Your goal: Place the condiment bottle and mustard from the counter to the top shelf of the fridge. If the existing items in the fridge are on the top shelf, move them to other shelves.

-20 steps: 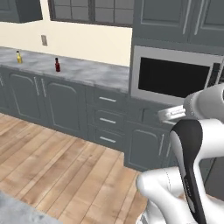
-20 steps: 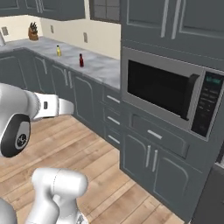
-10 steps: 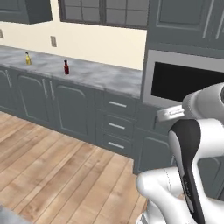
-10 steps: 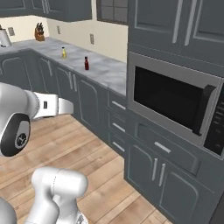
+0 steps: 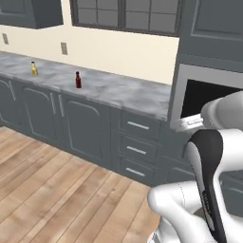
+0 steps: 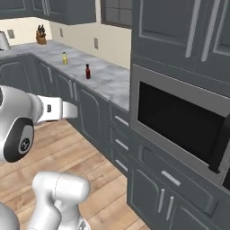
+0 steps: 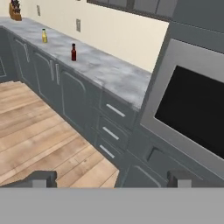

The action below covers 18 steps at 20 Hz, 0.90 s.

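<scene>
Kitchen seen from the mobile base and from the hand. The condiment bottle (image 5: 78, 79), dark red with a black cap, stands upright on the counter (image 5: 123, 92); the mustard (image 5: 34, 68), yellow with a green cap, stands upright on the same counter farther along, well apart from the red bottle. The 2 bottles appear again in the right base view (condiment bottle (image 6: 87, 71), mustard (image 6: 64, 58)) and in the hand view (condiment bottle (image 7: 73, 52), mustard (image 7: 44, 35)). The gripper (image 7: 109, 178) is released, its 2 fingertips (image 7: 40, 178) set wide apart with nothing between them, well away from both bottles. A microwave (image 6: 179, 123) is built into the dark grey cabinets beside the counter's end. A knife block (image 6: 41, 34) stands at the counter's far end.
</scene>
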Tool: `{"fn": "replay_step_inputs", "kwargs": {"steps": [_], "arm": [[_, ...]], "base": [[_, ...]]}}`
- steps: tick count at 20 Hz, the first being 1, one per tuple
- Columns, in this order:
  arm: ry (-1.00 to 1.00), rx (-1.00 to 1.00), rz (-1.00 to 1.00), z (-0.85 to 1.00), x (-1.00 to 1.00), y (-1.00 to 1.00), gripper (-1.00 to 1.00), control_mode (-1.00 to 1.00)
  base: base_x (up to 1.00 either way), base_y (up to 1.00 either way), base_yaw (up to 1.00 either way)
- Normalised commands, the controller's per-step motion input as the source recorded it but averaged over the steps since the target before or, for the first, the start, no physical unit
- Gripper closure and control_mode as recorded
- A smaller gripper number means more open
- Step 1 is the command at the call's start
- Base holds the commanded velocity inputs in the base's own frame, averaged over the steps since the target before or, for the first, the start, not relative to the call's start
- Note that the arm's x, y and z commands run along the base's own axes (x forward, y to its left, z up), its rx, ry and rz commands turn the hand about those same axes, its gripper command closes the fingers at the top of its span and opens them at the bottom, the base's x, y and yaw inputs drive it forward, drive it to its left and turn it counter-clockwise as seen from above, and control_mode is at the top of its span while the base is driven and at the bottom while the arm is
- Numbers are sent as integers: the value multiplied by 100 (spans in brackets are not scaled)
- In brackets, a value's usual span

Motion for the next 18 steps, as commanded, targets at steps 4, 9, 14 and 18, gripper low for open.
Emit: {"fn": "replay_step_inputs", "kwargs": {"steps": [4,9,14,18], "arm": [[0,0,0,0,0,0,-100,100],[0,0,0,0,0,0,-100,100],[0,0,0,0,0,0,-100,100],[0,0,0,0,0,0,-100,100]], "base": [[100,98,0],[100,99,-2],[100,-12,9],[100,5,15]]}}
